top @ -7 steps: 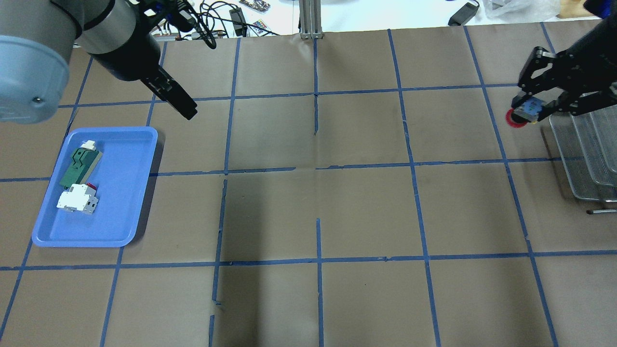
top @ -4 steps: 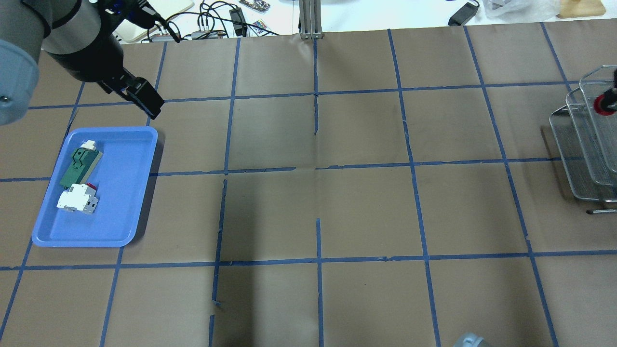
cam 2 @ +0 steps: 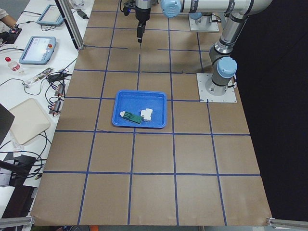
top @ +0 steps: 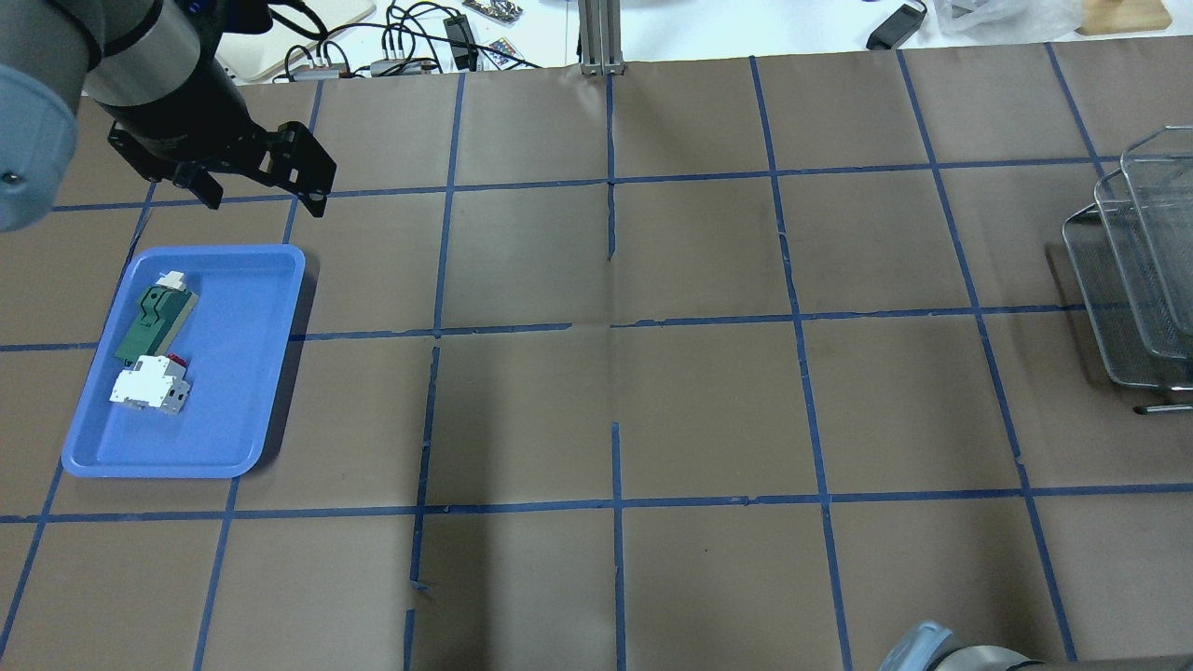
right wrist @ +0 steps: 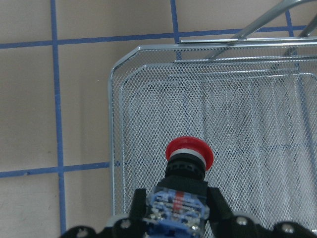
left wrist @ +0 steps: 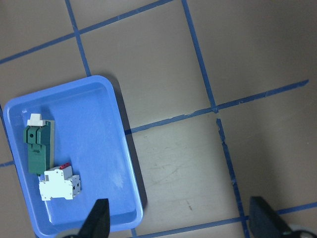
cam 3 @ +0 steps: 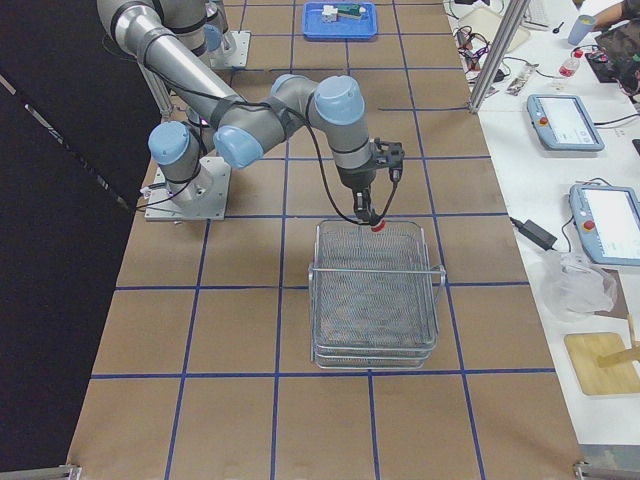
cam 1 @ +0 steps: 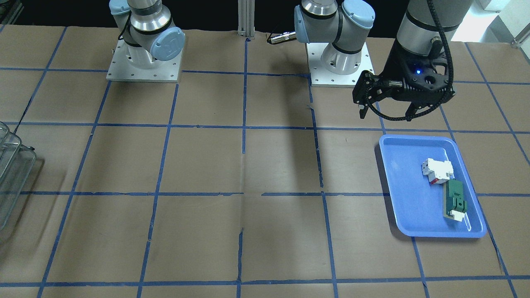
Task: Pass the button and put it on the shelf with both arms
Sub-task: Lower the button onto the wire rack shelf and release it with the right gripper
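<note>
The red-capped, black-bodied push button, pinched in the right claw, hangs over the silvery wire-mesh shelf, so placing is in hand: lowering, then releasing, seems next; the left claw is spread, empty.

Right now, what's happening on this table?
The right gripper is shut on the button, holding it red cap first over the shelf, not yet released. The left gripper hangs open and empty near the blue tray, which holds a white breaker block and a green part.
</note>
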Controlling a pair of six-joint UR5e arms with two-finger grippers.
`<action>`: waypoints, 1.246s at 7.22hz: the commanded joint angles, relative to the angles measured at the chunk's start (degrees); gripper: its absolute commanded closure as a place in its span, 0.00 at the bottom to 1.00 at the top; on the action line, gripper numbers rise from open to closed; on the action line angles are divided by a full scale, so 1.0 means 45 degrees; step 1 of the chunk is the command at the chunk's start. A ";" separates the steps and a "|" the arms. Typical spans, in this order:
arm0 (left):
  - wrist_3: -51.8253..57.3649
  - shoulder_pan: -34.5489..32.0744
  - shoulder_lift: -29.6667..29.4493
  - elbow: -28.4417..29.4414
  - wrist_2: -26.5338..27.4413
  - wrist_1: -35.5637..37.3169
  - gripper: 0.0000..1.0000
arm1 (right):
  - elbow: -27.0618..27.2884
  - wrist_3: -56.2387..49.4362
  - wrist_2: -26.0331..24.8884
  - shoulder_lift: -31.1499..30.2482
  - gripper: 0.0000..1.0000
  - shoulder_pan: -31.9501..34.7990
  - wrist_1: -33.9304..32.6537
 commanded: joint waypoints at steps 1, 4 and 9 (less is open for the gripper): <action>-0.1552 -0.0067 -0.0091 0.0081 -0.0700 -0.0025 0.00 | 0.0015 0.0004 0.0139 0.0568 1.00 -0.0002 -0.0400; -0.1395 -0.0067 0.0124 -0.0231 -0.0681 -0.0026 0.00 | 0.0015 -0.0133 -0.0073 0.1095 0.95 -0.0002 -0.0729; -0.1337 -0.0048 -0.0032 -0.0251 -0.0309 0.0131 0.00 | -0.0024 -0.0563 -0.0466 0.0942 0.00 -0.0627 0.0650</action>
